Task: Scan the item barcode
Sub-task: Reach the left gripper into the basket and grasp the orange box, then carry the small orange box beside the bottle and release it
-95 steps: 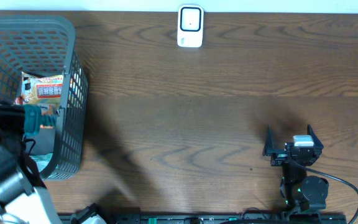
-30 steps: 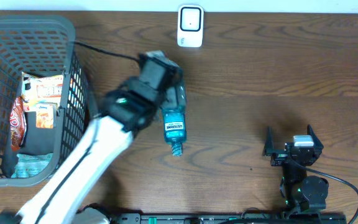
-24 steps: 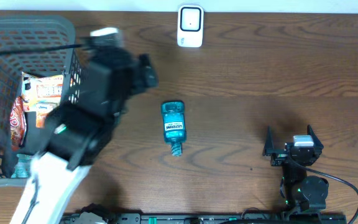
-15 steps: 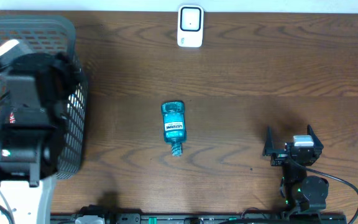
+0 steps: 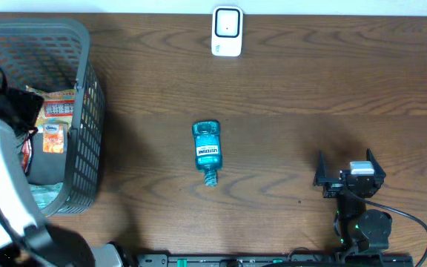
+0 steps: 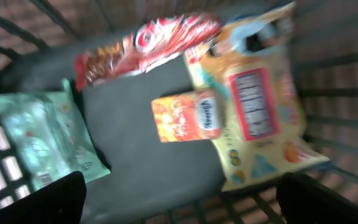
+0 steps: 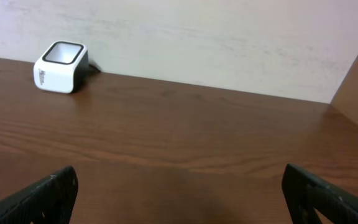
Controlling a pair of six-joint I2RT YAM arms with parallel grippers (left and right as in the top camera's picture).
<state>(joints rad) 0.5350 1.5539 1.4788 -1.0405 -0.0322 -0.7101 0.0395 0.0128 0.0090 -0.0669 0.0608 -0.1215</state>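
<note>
Left gripper [image 6: 179,199], spread wide, empty, over grey plastic mesh basket [image 5: 84,111] of blurred, seemingly snack packets [image 6: 253,106]. Right gripper [image 7: 179,196] wide too, well apart from blue mouthwash bottle [image 5: 207,150].

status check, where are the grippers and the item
Left gripper open over the basket, empty. Right gripper open at the near edge, empty. Blue mouthwash bottle lying flat mid-table, untouched. Nothing between it and the scanner.
</note>
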